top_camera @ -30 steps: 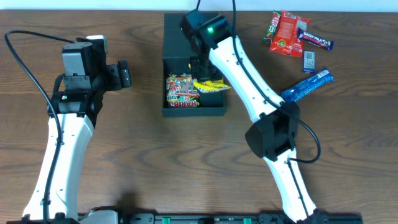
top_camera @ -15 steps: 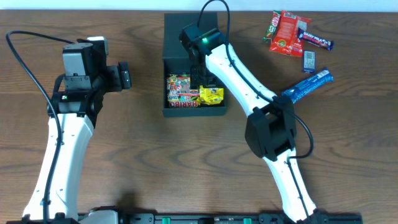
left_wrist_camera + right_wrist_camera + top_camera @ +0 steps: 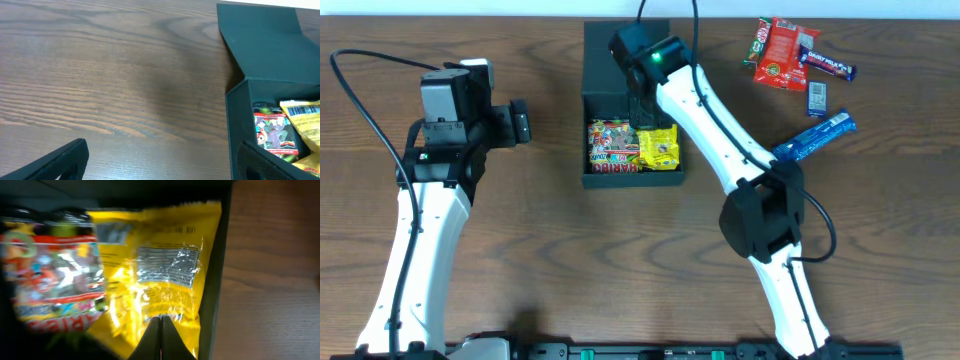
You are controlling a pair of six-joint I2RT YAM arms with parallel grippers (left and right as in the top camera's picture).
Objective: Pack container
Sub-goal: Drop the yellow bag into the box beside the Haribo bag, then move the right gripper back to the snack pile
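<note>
Left gripper [image 3: 520, 121] hangs over bare brown wooden table [image 3: 540, 250], well apart from everything, its black fingers [image 3: 55, 160] spread wide with nothing between them. To its right sits the square, shallow matte black cardboard container [image 3: 598, 181], near the table's far middle, its hinged flap lid [image 3: 602, 60] folded open toward the far edge. Inside lie a red and multicoloured glossy snack packet [image 3: 611, 147] and, just beside it on the right, two overlapping yellow plastic snack packets [image 3: 659, 148]. Right gripper [image 3: 161, 337] hovers over the yellow packets, its fingertips pressed together and holding nothing. Farther right, near the table's far corner, lie red candy wrappers [image 3: 782, 52] and a blue foil bar [image 3: 815, 137].
</note>
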